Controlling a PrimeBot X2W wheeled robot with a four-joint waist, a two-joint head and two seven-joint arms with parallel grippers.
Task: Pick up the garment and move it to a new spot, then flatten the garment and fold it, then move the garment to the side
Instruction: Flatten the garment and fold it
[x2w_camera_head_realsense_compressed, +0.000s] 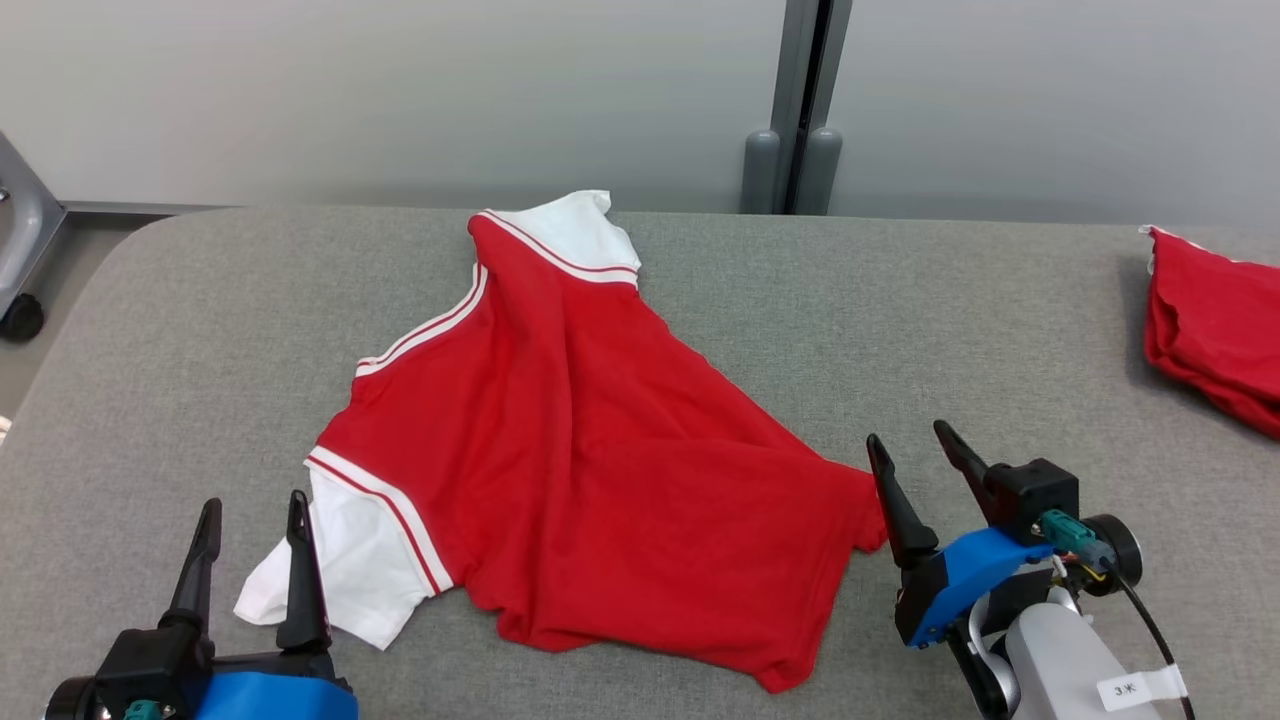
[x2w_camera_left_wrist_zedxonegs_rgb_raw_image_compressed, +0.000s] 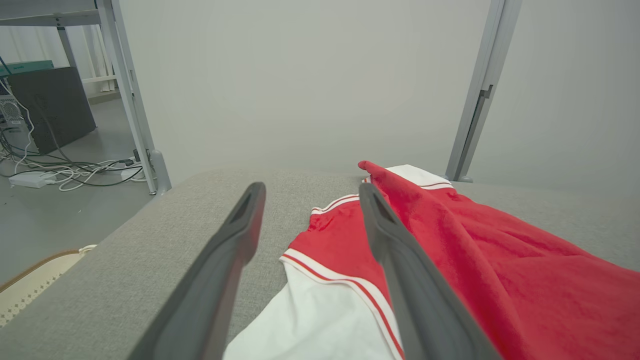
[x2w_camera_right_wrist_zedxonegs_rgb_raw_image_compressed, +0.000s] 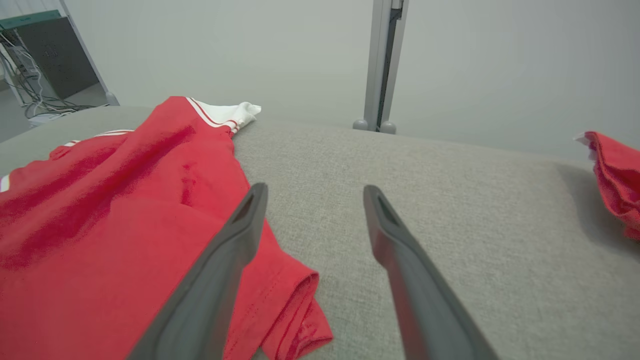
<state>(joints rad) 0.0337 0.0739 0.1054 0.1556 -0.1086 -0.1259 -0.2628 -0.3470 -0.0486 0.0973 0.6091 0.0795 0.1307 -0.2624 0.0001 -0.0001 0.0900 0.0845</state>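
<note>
Head view: we see the red cloth shirt with white striped sleeves (x2w_camera_head_realsense_compressed: 580, 430) lying wrinkly on the flat grey fabric table (x2w_camera_head_realsense_compressed: 900, 300), btw. our two claws. The left claw (x2w_camera_head_realsense_compressed: 254, 500) has its fingers apart w/ nothing in it. One white sleeve (x2w_camera_head_realsense_compressed: 340, 570) lies just to its right, and the claw's right finger is in front of the sleeve's edge. The right claw (x2w_camera_head_realsense_compressed: 906, 432) has its fingers apart too, and it is empty. The shirt's bottom corner is just to its left. Far to its right sits a bunched-up second red cloth (x2w_camera_head_realsense_compressed: 1215, 330).

Left wrist view: the left claw (x2w_camera_left_wrist_zedxonegs_rgb_raw_image_compressed: 311, 187) is spread wide. The white sleeve lies btw. and below the fingers, and the red part runs off to the right. Bare table is on the left. We can't tell if a finger touches the sleeve.

Right wrist view: the right claw (x2w_camera_right_wrist_zedxonegs_rgb_raw_image_compressed: 315, 188) is spread wide. Its left finger is over the shirt's rolled hem corner. Bare table is btw. the fingers and to the right. A tall grey metal post (x2w_camera_right_wrist_zedxonegs_rgb_raw_image_compressed: 382, 65) stands straight ahead, past the table.
</note>
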